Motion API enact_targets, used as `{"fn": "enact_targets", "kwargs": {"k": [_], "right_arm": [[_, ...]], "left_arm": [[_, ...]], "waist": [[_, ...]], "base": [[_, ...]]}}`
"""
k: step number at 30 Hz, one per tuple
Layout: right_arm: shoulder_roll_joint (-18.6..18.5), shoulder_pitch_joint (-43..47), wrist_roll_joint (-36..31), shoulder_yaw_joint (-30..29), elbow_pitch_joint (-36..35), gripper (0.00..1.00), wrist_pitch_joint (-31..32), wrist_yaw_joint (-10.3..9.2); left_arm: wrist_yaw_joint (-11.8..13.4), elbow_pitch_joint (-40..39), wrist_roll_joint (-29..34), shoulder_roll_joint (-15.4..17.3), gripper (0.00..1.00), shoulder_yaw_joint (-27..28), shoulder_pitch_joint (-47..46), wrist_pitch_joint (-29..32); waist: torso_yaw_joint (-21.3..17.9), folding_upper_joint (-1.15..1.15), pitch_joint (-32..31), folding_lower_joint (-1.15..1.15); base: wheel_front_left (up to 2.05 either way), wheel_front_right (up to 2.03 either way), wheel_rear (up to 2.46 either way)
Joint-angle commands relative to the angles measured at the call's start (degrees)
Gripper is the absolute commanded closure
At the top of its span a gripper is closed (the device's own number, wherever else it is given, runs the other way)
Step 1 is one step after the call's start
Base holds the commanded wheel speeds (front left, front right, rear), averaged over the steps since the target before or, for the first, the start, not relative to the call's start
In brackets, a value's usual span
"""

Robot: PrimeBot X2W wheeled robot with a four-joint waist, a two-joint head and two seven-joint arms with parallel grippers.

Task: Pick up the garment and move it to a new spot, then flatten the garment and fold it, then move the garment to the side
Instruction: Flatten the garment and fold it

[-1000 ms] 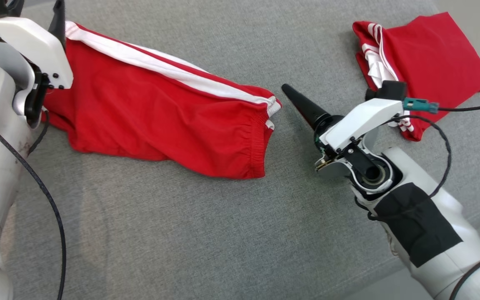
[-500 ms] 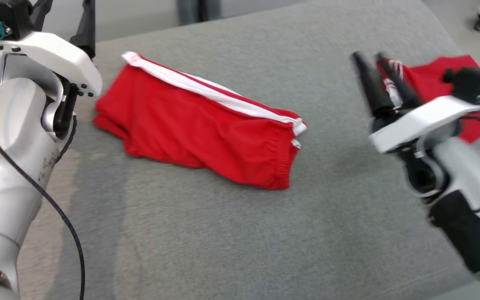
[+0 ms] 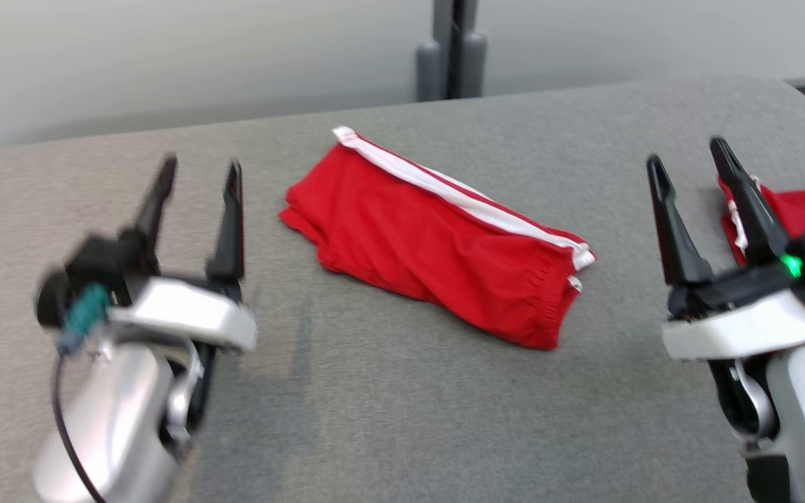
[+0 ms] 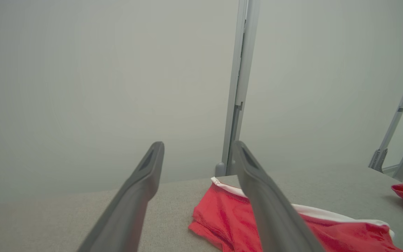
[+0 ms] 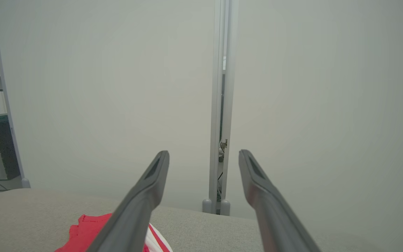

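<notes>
Garment (image 3: 430, 244) folded centrally, table (image 3: 402, 419) bare toward near edge

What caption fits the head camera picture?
Folded red garment lies on grey surface between the open left gripper and right gripper.

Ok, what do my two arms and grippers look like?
Both the left gripper and right gripper have two long, tapered black fingers on a black base, a white wrist cover and a silver-grey forearm. The left wrist carries a teal connector with a thin black cable; the right shows a green light.
</notes>
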Motion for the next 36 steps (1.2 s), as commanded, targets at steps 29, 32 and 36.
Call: {"fn": "enact_targets", "kwargs": {"k": [29,32,36], "right_arm": [[6.90,14.64,-6.56,-8.58,4.40,0.00,-0.25,0.00],[7.36,15.33,-4.89,-8.51,8.40,0.00,-0.25,0.00],[7.74,14.23,1.37,-6.97,14.94,0.00,-0.26,0.00]], "left_arm": [[-10.35,-6.43,20.60,-15.08,0.00,17.98,24.45,-0.22],[-10.67,-6.06,20.93,-15.12,0.00,17.70,24.34,-0.23],[-10.30,-5.98,19.90,-15.16,0.00,16.30,23.92,-0.23]], "waist": [[7.24,0.00,-3.09,0.00],[7.46,0.00,-3.06,0.00],[8.39,0.00,-2.75,0.00]], "base": [[0.00,0.00,0.00],[0.00,0.00,0.00],[0.00,0.00,0.00]]}}
